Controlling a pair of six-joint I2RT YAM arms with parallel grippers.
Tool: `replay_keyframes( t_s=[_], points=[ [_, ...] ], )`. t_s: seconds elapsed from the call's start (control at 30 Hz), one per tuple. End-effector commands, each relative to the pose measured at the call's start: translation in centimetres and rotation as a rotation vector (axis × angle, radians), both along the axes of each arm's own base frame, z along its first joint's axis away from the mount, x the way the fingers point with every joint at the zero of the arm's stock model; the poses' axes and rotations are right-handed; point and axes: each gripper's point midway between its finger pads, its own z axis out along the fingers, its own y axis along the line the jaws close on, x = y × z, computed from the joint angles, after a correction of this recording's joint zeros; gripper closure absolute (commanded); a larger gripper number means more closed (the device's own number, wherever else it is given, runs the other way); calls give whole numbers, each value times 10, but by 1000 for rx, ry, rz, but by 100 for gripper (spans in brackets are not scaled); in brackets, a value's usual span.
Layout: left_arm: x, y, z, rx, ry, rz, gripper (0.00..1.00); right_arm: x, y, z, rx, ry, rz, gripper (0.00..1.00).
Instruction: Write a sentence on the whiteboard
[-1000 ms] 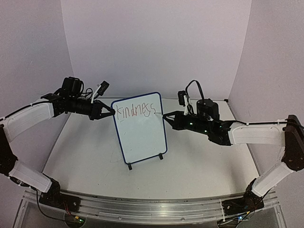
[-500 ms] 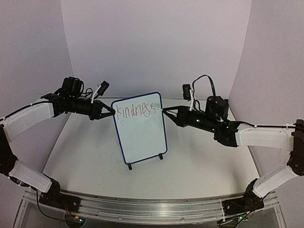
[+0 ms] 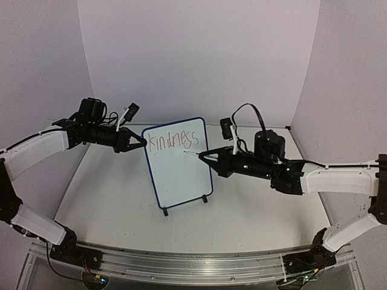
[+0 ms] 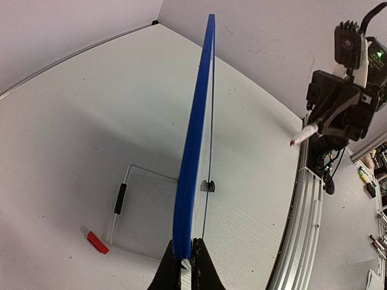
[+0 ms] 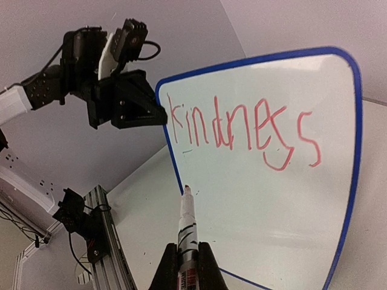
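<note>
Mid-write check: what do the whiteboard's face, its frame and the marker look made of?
The whiteboard face is smooth, uniform white, likely a coated dry-erase sheet; the red strokes sit cleanly on it. The frame is even blue with rounded corners, probably moulded plastic. The marker has a white barrel with black print and looks like smooth plastic; its tip material is unclear.

Plain pale walls (image 3: 199,54), white table (image 3: 109,199), metal rail (image 3: 193,266)

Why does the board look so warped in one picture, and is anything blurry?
Right wrist view: a wide lens close up bows the whiteboard, the marker looms large, and the red word kindness reads crisp. Top external view: flat, soft light, the board squarer, its writing softer. Left wrist view: only its thin blue edge shows.
</note>
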Motion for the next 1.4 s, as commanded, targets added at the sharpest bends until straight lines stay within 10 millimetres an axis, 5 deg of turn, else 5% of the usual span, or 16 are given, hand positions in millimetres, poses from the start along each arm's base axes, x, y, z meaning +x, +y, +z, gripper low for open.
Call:
replay_keyframes(
  t_s=[0.0,0.43,1.07,1.37],
  points=[
    [-5,0,-25,91,40,2,100,-6,27,-15,-58,-3,29,100],
    [-7,-2,-27,92,44,-4,100,-8,87,-54,-113,14,47,100],
    [-7,-4,-29,92,51,-14,100,16,106,-69,-125,18,-30,100],
    [-7,-5,-30,95,53,-14,100,10,114,-81,-153,36,25,100]
  ],
)
